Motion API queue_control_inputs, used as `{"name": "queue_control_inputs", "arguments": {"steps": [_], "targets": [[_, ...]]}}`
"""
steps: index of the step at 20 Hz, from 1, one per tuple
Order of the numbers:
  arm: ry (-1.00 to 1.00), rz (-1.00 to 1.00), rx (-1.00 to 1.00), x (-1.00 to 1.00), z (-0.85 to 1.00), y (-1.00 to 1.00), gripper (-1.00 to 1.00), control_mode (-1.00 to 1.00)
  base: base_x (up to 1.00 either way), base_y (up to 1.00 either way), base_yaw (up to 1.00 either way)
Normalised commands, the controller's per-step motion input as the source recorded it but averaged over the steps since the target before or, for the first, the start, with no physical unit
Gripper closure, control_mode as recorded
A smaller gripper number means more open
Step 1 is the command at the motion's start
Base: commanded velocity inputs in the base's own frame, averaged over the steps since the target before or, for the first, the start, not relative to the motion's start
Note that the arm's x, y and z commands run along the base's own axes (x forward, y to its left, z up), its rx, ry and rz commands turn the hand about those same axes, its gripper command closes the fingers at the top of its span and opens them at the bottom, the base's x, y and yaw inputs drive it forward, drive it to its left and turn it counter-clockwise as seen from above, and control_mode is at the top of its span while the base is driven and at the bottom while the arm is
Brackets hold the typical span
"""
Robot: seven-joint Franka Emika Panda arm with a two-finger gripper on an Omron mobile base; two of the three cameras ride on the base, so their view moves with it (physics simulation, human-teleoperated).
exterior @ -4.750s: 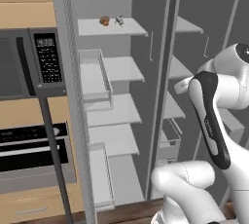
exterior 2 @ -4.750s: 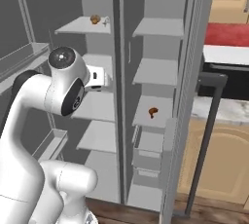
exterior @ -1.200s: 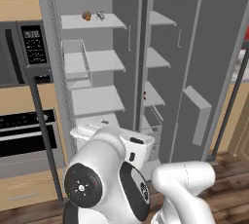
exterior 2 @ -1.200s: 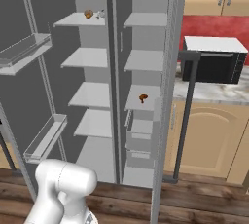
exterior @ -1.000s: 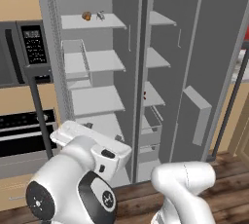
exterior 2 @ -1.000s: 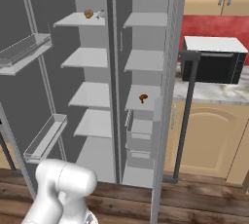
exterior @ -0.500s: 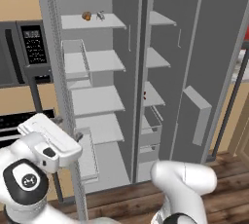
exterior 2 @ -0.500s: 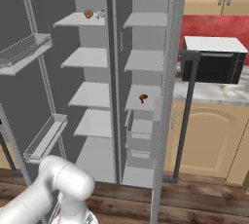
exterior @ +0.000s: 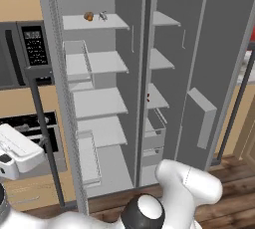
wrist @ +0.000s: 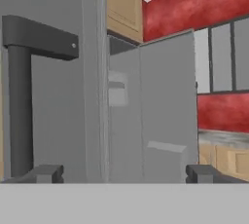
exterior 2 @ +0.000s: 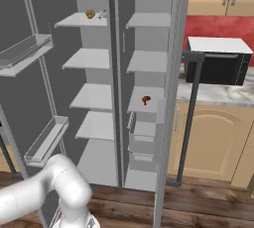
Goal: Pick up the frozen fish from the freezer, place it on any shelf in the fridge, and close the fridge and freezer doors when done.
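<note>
On the left of the tall grey unit, the fridge [exterior: 110,41] stands open, as does the narrower freezer [exterior: 168,41]. The frozen fish [exterior: 103,16] lies on the fridge's top shelf [exterior: 74,23], just beside an orange-brown lump [exterior: 88,16], so only the doors seem left. The fish looks light, stiff and probably slick, best pinched across its slim middle. The gripper [wrist: 124,173] is spread wide and empty, facing the fridge door's handle [wrist: 19,111].
</note>
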Motion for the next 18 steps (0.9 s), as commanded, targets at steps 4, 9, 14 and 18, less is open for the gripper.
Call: {"name": "queue_control_inputs", "arguments": {"steps": [4, 9, 14, 18], "targets": [[0.08, 0.00, -0.04, 0.35, -0.76, -0.14, -1.00, -1.00, 0.00, 0.00, 0.00], [0.01, 0.00, 0.00, 0.18, -0.26, -0.18, -1.00, -1.00, 0.00, 0.00, 0.00], [0.00, 0.00, 0.00, 0.38, -0.05, 0.00, -1.00, -1.00, 0.00, 0.00, 0.00], [0.00, 0.00, 0.00, 0.58, -0.07, -0.03, -1.00, -1.00, 0.00, 0.00, 0.00]]}}
